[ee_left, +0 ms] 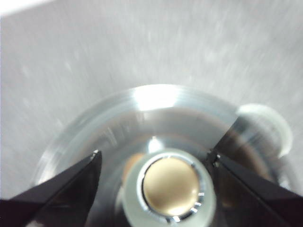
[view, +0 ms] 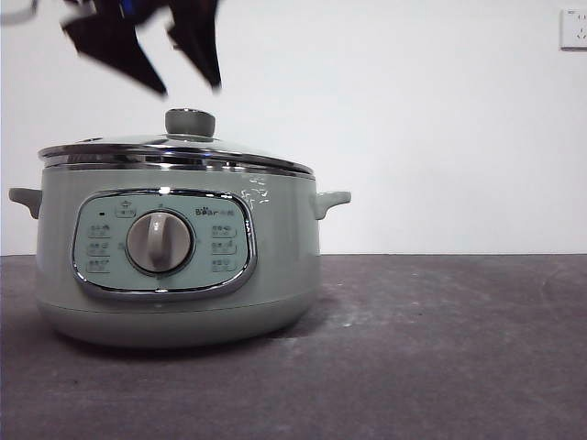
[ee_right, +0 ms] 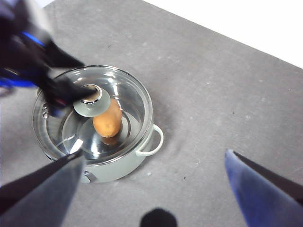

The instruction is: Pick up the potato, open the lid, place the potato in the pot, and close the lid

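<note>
I see pot point(view: 275, 275): smooth pale sage-green body, satin sheen, looks like plastic or enamel. Control panel point(view: 163, 243) framed in shiny chrome, grey matt dial point(view: 159, 242) at centre. Lid point(ee_right: 123, 90): clear glossy glass, polished chrome rim, sage-green knob point(view: 190, 122) with brassy metallic cap. Potato point(ee_right: 108, 120) under glass: smooth orange-brown skin, dull. Table point(view: 440, 348): dark grey, matt, slightly rough and mottled. Gripper jaws black, matt.
</note>
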